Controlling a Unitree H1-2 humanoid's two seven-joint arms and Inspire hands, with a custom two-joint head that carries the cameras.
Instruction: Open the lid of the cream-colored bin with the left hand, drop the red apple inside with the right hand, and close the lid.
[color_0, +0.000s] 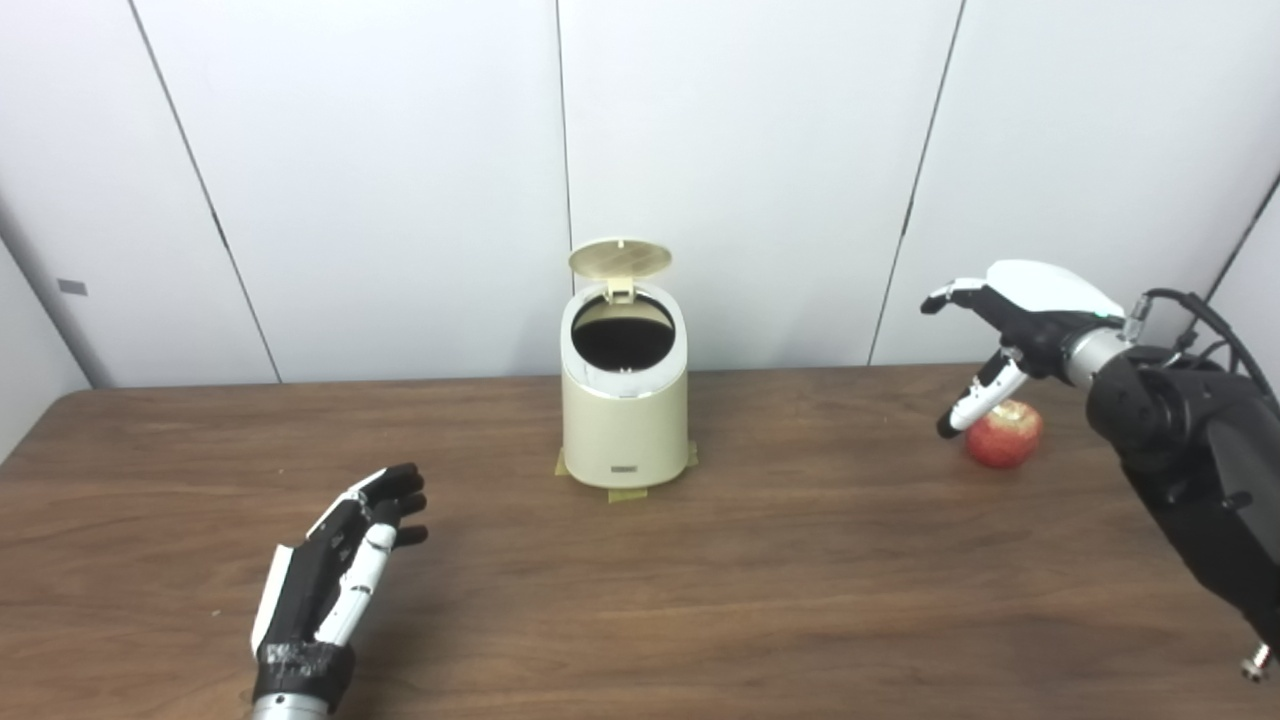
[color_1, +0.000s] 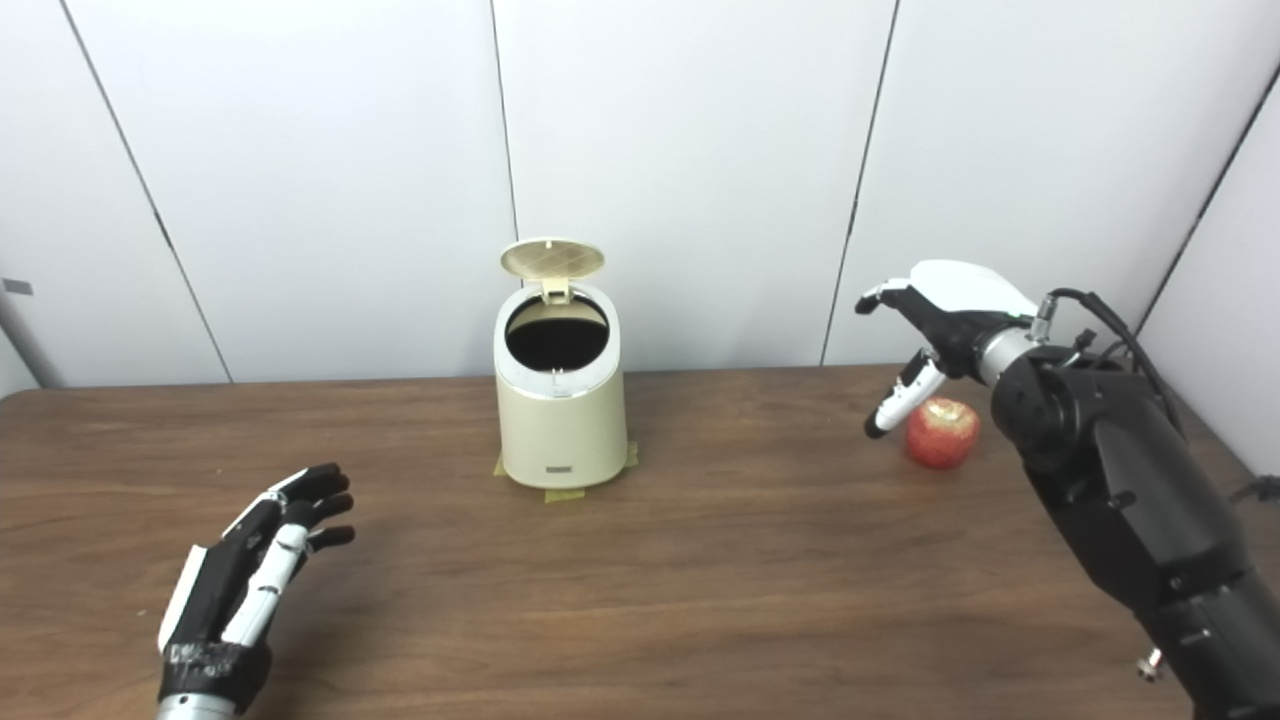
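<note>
Left eye view. The cream-colored bin (color_0: 624, 410) stood at the middle of the desk (color_0: 800, 580), toward its far edge, on tape patches. Its lid (color_0: 620, 258) was raised upright behind the dark mouth, so the opening step appeared complete. The left hand (color_0: 340, 570) lay low near the front left of the desk, well apart from the bin, fingers spread and holding nothing. The right hand (color_0: 1010, 320) hung above and just to the left of the red apple (color_0: 1004, 434), fingers apart and empty, with one fingertip pointing down beside the fruit; contact could not be confirmed. The apple rested on the desk at the far right, well apart from the bin.

Right eye view. The same layout was confirmed: bin lid (color_1: 552, 257) up, red apple (color_1: 941, 432) on the desk and ungrasped, right hand (color_1: 940, 320) spread over it, left hand (color_1: 250, 575) idle and empty.

Assessment: the step in hand was the pickup of the apple. The next move called for the right hand to lower around the fruit, close firmly on its rounded sides, then carry it over the bin's mouth.
</note>
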